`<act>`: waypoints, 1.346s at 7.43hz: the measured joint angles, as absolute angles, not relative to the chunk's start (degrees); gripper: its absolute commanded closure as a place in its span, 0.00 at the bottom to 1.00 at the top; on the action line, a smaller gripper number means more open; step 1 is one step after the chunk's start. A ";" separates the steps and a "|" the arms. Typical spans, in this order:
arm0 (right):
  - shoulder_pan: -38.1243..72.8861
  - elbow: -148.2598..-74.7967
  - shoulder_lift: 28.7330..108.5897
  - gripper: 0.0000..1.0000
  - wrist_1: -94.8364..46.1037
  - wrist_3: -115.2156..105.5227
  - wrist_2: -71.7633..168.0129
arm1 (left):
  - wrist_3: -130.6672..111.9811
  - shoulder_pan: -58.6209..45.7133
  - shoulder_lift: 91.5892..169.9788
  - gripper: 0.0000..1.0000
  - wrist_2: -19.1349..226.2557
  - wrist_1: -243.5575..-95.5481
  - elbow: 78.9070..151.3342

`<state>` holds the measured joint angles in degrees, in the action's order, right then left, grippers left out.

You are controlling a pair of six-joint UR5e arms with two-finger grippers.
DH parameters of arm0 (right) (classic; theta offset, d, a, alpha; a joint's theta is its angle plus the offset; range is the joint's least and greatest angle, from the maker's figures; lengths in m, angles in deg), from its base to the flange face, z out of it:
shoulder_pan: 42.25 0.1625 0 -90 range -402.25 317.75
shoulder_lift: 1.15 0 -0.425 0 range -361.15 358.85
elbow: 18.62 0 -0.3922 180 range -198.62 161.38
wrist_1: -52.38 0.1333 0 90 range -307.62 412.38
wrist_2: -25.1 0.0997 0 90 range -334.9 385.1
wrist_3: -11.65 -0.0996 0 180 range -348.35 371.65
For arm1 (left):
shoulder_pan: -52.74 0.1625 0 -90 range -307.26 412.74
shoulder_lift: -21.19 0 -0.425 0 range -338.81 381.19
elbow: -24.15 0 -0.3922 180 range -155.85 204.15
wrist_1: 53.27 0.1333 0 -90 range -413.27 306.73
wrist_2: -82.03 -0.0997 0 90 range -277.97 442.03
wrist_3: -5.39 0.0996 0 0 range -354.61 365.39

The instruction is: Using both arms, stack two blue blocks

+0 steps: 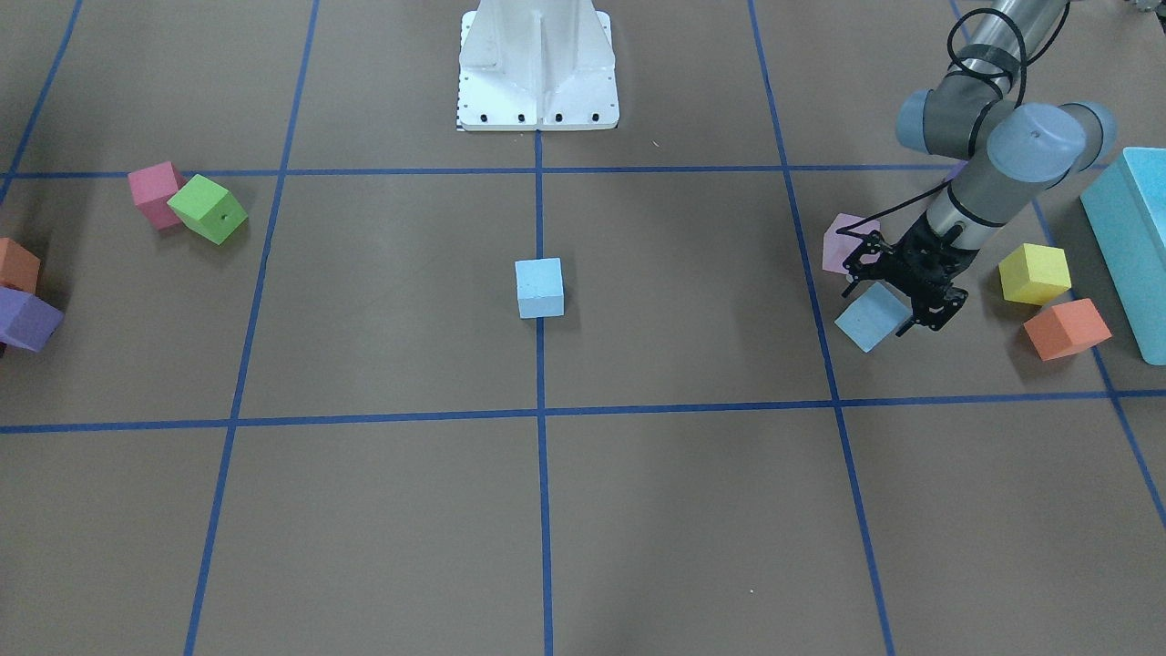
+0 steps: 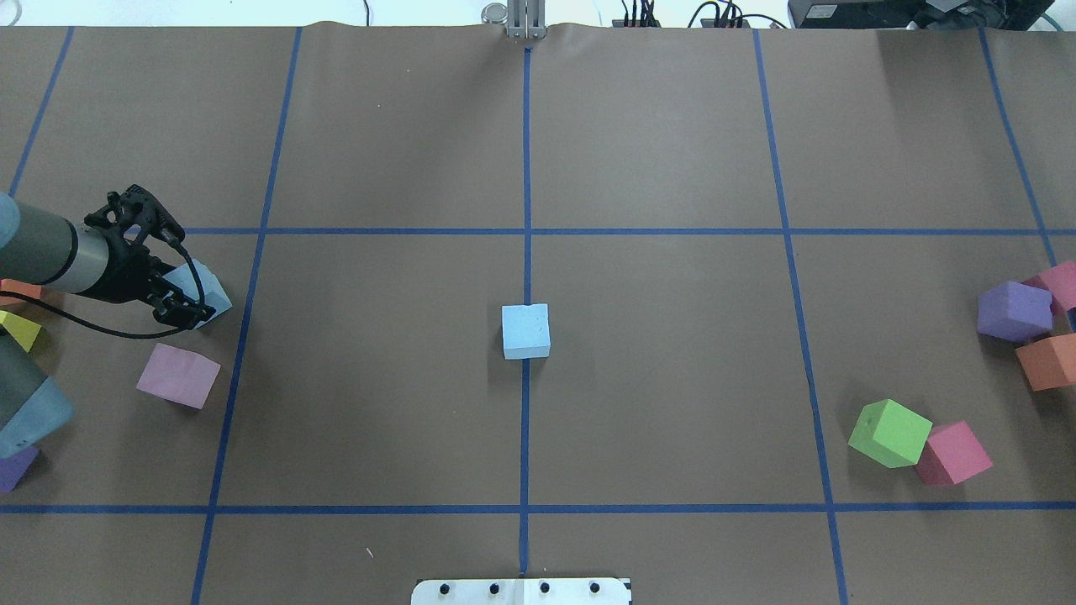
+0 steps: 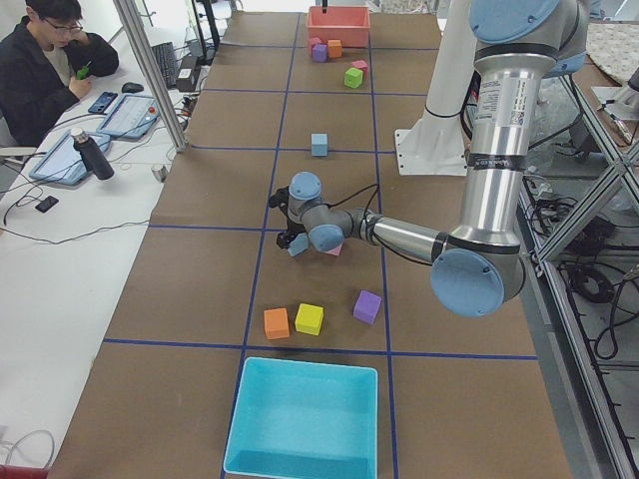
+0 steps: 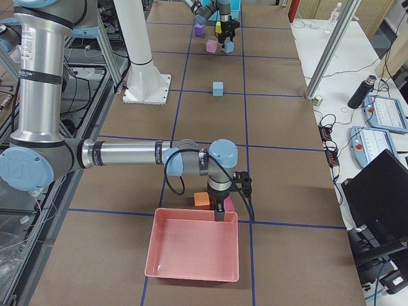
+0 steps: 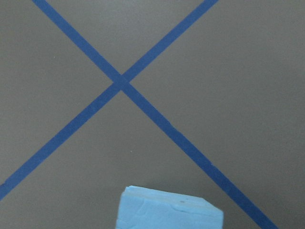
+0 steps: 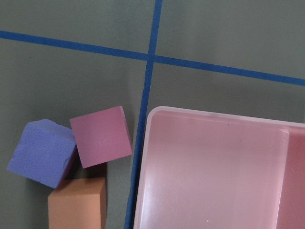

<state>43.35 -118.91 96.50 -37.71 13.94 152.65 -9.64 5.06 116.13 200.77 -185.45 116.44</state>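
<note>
One pale blue block sits alone at the table's centre on a blue tape line; it also shows in the overhead view. My left gripper is still open, starting to close on the second blue block, which sits on the table at my left side. The overhead view shows this gripper and block too, and the block's top edge fills the bottom of the left wrist view. My right gripper shows only in the exterior right view, beside a pink tray; I cannot tell whether it is open or shut.
Near the left gripper lie a lilac cube, a yellow cube, an orange cube and the turquoise box. On my right lie green, pink, purple and orange cubes. The pink tray is under the right wrist.
</note>
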 measured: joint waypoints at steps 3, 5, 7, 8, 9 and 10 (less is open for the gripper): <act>43.35 -118.88 96.50 0.00 -37.71 13.94 152.71 | -11.02 5.07 116.31 0.95 201.19 -185.42 117.70; 43.35 -118.58 96.55 0.00 -37.71 13.94 152.72 | -20.62 5.07 118.81 0.95 201.94 -183.06 120.98; 43.35 -118.32 96.62 0.00 -37.71 13.94 152.72 | -33.53 5.36 126.60 0.95 202.77 -172.63 123.40; 43.35 -118.10 96.61 0.00 -37.71 13.94 152.72 | -39.35 6.42 131.11 0.95 202.79 -164.07 125.66; 43.35 -117.90 96.60 0.00 -37.71 13.96 152.74 | -45.16 8.52 135.75 0.93 202.58 -155.59 127.73; 43.35 -117.81 96.60 0.00 -37.71 13.99 152.78 | -52.55 11.47 140.74 0.87 201.94 -149.21 128.64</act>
